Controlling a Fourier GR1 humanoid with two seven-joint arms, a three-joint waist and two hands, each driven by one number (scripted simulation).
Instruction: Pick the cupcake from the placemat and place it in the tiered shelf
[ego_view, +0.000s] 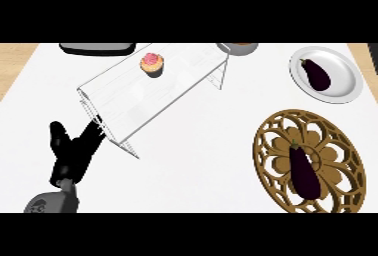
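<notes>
A small cupcake with pink frosting and a dark grey base (153, 64) sits upright on the top surface of the clear, glass-like tiered shelf (140, 100), toward its far end, and no hand touches it. The shelf runs diagonally across the white counter (192, 165), from the lower left up toward the upper right, its thin transparent legs showing at both ends. The robot's left hand (71, 150), black on a grey forearm, shows at the lower left, just beside the shelf's near end; its fingers are straight and slightly spread, pointing up toward the shelf's corner, and they hold nothing. The right hand shows nowhere in the head view. At the right, a round wooden placemat with a carved openwork flower pattern (270, 150) carries a dark purple eggplant (303, 170) lying lengthwise across its middle. Further back on the right, a round white plate (343, 87) bears a second, smaller purple eggplant (317, 75). Along the far edge, a dark grey flat tray-like object (96, 48) lies at the left, and a pale round bowl (238, 48) is partly cut off near the shelf's far end.
</notes>
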